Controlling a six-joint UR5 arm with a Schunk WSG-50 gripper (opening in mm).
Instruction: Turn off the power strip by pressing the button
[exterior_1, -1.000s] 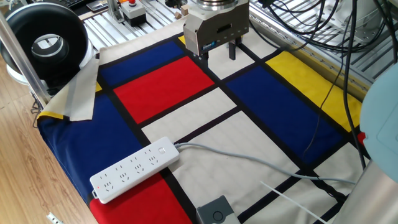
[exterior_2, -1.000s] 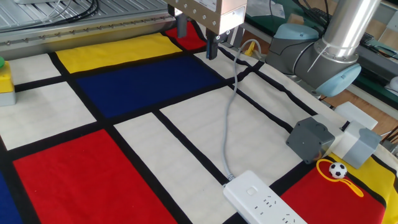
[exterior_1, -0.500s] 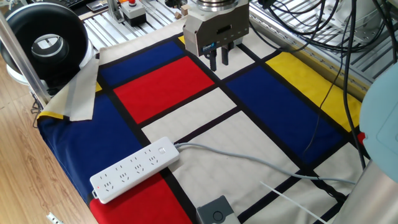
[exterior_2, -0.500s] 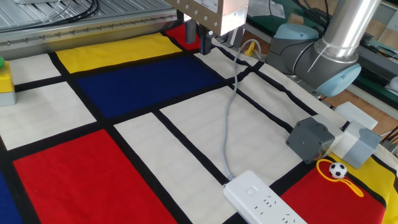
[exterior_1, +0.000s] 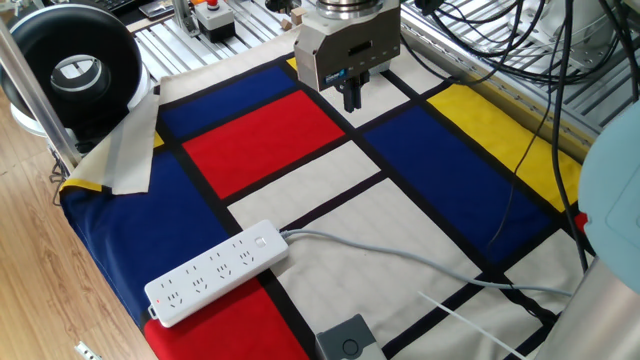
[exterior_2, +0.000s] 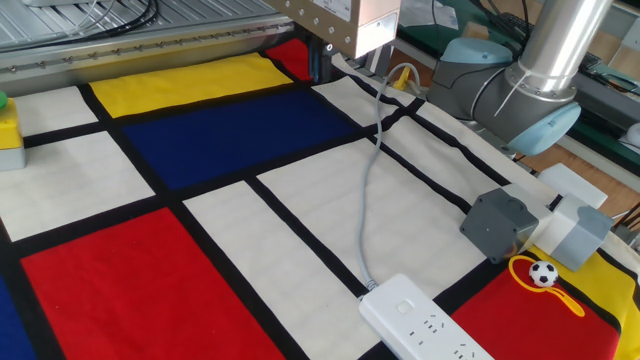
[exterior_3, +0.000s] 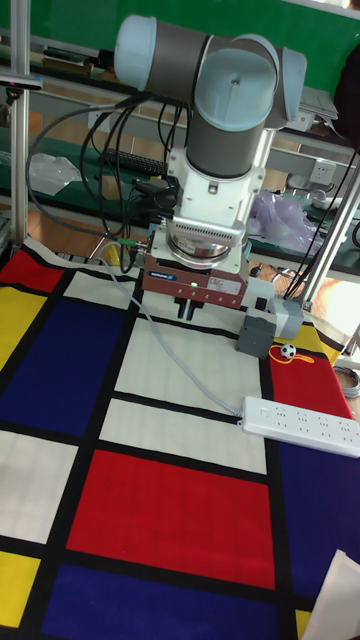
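The power strip (exterior_1: 218, 273) lies at one edge of the tabletop (exterior_1: 410, 215) on the colour-block cloth, its pale grey cord (exterior_1: 400, 255) trailing across the white panels. The button (exterior_1: 262, 241) sits flush at the cord end of the strip and is untouched. The tool (exterior_1: 353, 93) hangs over the far side of the cloth, well apart from the strip, with its fingers (exterior_1: 353, 95) brought close together and a narrow gap visible between the tips, holding nothing. Progress, as judged here: the whole approach and the press itself remain; only the narrowing of the tool appears done. Compared with the frame one second earlier, the two fingers, then spread wide, have nearly met, while the tool's place above the cloth, the strip and the cord are unchanged.
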